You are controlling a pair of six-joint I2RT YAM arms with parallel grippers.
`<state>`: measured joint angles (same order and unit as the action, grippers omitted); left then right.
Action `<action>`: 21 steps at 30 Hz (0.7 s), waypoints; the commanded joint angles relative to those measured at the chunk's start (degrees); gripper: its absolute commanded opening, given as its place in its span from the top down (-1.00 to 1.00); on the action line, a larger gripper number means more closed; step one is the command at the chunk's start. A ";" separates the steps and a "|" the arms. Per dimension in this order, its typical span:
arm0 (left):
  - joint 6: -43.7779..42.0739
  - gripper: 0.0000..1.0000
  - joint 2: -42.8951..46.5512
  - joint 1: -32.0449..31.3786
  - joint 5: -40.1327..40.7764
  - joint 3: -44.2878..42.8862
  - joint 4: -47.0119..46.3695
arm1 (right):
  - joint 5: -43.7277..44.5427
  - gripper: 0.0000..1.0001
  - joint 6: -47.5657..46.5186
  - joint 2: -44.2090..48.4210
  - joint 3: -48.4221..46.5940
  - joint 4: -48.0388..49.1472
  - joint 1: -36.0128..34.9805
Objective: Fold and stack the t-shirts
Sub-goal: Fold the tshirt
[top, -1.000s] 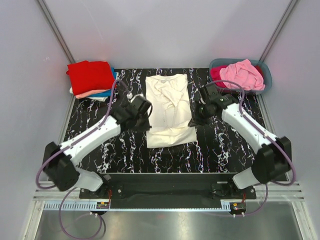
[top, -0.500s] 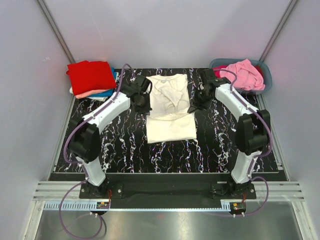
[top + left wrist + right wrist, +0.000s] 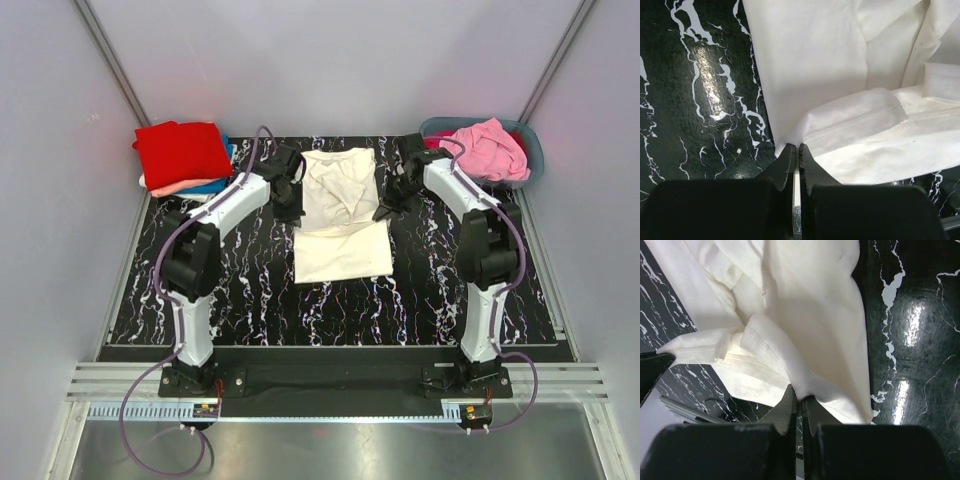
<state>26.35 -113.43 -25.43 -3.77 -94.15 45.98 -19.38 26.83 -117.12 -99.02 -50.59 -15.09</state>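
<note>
- The cream t-shirt [image 3: 341, 252] lies in the middle of the black marbled desk [image 3: 250, 290], nearer its far edge. Its near part is flat, and its far half is rumpled and doubled over on itself.
- The left end effector [image 3: 796, 148] is closed. Its fingertips pinch the left edge of the cream t-shirt, where a fold with a stitched hem lifts off the desk.
- The right end effector [image 3: 800, 396] is closed in the same way, nipping the right edge of that fold. The cloth drapes away from its tips.
- Both arms reach far forward from the near edge, one on each side of the shirt.
- At the far left corner of the desk sits a folded stack. A red t-shirt [image 3: 182, 152] is on top, with a salmon t-shirt [image 3: 172, 187] and a blue t-shirt [image 3: 208, 187] showing beneath it.
- At the far right corner stands a grey-blue tub [image 3: 534, 152]. A pink t-shirt [image 3: 487, 148] is heaped in it, and a magenta t-shirt [image 3: 436, 150] shows at its left side.
</note>
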 commanded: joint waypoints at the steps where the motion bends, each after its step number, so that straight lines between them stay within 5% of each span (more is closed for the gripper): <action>1: -1.47 1.00 -1.35 0.82 -1.94 -3.23 -0.89 | -1.80 1.00 -1.52 -2.84 -3.63 -0.30 0.59; 10: -2.00 0.96 -5.92 2.05 -2.64 -7.34 -0.54 | -1.89 0.94 -2.05 -8.91 -7.75 -1.53 1.91; 15: -3.32 0.87 -15.13 4.51 -4.23 -21.40 7.71 | -4.70 -0.17 -0.99 -13.56 -16.00 -5.47 3.66; 18: -4.11 0.67 -19.36 6.09 -5.28 -34.05 12.37 | -4.01 -0.49 -0.55 -16.21 -25.76 -10.04 4.46; 21: -2.37 0.50 -21.04 8.19 -7.12 -41.62 15.10 | -3.48 -0.54 -0.46 -16.48 -34.46 -13.64 4.72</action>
<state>23.70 -134.89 -19.79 -7.86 -127.31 56.49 -22.09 26.20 -135.13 -125.05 -58.54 -10.72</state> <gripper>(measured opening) 0.224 0.764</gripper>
